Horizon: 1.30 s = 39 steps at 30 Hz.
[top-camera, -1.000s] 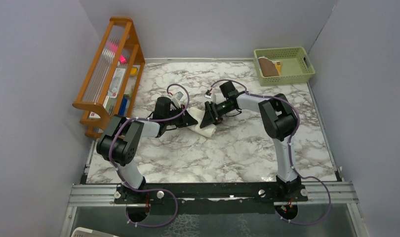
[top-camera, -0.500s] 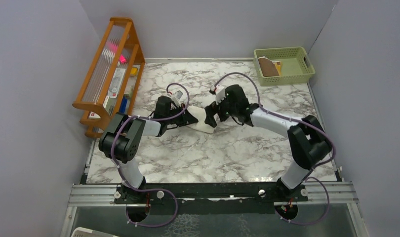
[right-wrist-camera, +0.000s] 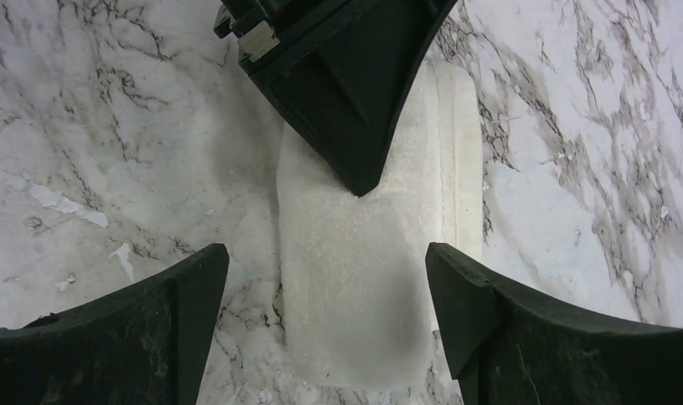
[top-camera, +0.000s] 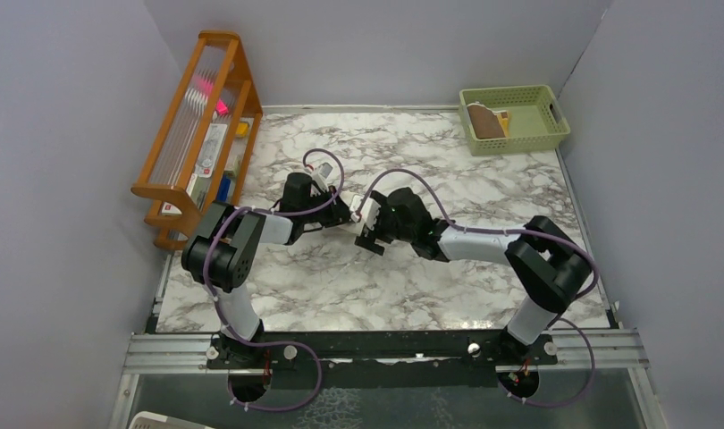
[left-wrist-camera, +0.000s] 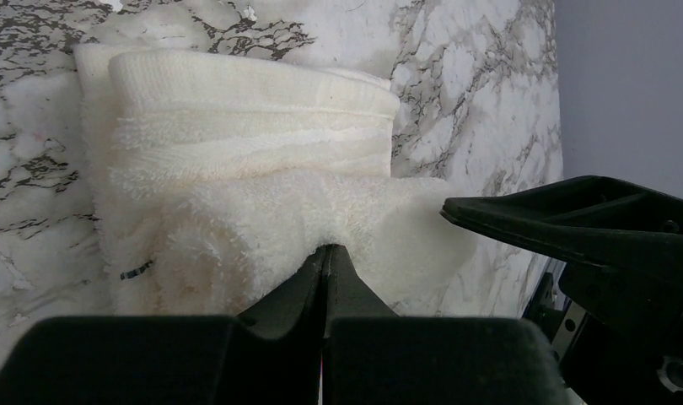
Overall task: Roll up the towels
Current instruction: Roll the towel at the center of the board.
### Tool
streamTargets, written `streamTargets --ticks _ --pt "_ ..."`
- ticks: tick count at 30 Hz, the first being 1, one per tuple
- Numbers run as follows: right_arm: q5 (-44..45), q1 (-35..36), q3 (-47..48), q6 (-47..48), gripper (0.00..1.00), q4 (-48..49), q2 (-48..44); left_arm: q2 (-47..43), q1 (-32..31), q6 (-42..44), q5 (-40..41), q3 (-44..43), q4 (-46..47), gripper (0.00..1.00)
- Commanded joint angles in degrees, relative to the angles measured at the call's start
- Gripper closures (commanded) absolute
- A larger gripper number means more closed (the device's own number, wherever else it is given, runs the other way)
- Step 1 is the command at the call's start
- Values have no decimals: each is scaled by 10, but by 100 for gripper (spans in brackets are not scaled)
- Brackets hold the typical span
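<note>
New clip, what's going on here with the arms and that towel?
Both arms are working on a partly folded cream towel lying on the marble table. The left end effector is shut, pinching the towel's near edge. The right end effector hangs open just above the towel, not gripping it. A brown towel sits in the green basket at the far right corner.

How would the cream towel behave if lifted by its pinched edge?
Probably floppy: the cream towel is soft, folded terry, so its layers would likely sag open. Its fuzzy pile should hardly slip from the shut left fingers.
</note>
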State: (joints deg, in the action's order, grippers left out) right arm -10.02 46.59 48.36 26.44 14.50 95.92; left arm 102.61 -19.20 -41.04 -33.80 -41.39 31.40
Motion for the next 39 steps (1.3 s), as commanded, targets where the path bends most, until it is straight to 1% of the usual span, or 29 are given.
streamTargets --ticks 1,9,14,17,21,25,27,28,33,36,39 --pt "30 8 23 54 15 -1 23 19 2 20 17 -9 -34 100" --pt "51 9 31 67 32 -34 55 25 7 23 12 -17 -45 100" --pt "105 10 61 67 33 -58 94 22 11 27 5 -24 -54 100" --pt "141 10 88 55 39 -84 122 19 14 31 3 -29 -62 100" --pt "188 10 107 34 45 -91 145 13 19 32 -4 -34 -68 100" --pt "202 9 128 6 51 -107 155 -25 36 22 -20 -43 -83 100" --pt "188 4 143 -21 54 -127 157 -57 52 22 -20 -52 -107 99" --pt "175 0 154 -40 54 -142 158 -78 61 28 -15 -59 -127 96" --pt "44 -33 230 -133 57 -265 171 -151 96 95 52 -98 -269 88" --pt "-6 -48 262 -178 57 -313 174 -176 101 95 61 -85 -284 84" --pt "-72 -73 299 -228 57 -360 186 -184 101 53 34 -42 -238 83"
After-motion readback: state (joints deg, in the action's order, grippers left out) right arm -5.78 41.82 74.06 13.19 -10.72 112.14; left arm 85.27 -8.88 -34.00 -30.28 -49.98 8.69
